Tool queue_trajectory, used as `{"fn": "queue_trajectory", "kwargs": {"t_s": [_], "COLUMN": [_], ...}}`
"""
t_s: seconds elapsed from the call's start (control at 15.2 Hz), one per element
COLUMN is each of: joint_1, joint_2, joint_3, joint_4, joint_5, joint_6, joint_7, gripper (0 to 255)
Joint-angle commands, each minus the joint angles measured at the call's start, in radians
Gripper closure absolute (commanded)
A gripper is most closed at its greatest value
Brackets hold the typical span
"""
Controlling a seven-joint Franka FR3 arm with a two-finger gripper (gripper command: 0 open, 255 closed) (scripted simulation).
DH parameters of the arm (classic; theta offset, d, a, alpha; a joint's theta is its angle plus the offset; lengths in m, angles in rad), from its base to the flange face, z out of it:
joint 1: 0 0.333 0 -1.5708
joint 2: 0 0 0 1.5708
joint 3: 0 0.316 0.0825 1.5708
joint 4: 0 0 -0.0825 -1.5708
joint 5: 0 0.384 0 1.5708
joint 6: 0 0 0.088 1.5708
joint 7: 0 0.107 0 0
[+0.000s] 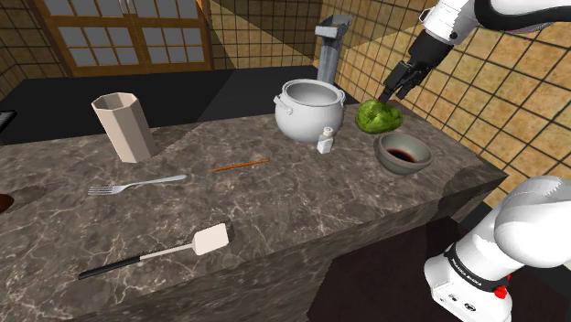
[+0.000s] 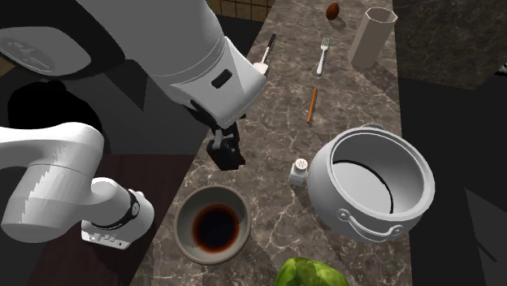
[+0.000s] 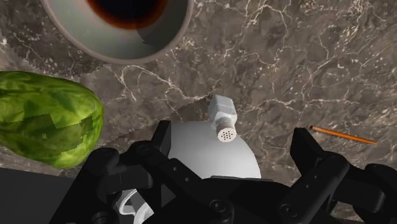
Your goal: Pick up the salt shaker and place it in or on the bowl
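Jaws wide and empty, the gripper (image 1: 396, 91) hangs over the counter (image 1: 274, 201), the salt shaker (image 1: 326, 140) standing beside the pot (image 1: 307, 123) at the gripper's eight o'clock in the shoulder view, the bowl (image 1: 398, 166) at the shaker's three o'clock.

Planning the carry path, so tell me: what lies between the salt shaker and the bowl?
Nothing stands there. In the second exterior view, only bare marbled counter runs from the salt shaker to the bowl.

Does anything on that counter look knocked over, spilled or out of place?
Nothing is spilled or tipped: the salt shaker stands upright beside the pot. The one oddity is an orange pencil lying among the kitchenware.
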Motion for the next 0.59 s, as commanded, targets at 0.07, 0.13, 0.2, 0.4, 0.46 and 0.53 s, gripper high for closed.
{"fn": "queue_trajectory", "kwargs": {"t_s": [0.07,0.13,0.2,0.4,0.46,0.53], "joint_1": [0.005,0.007,0.009,0.017,0.020,0.024], "joint_2": [0.078,0.102,0.128,0.216,0.247,0.280], "joint_3": [0.008,0.009,0.011,0.014,0.015,0.015], "joint_4": [-0.039,-0.050,-0.060,-0.080,-0.083,-0.085], "joint_5": [0.022,0.029,0.037,0.062,0.071,0.080], "joint_6": [0.124,0.162,0.200,0.312,0.349,0.386], "joint_7": [0.008,0.009,0.010,0.010,0.009,0.008], "gripper": [0,0,0,0,0,0]}}
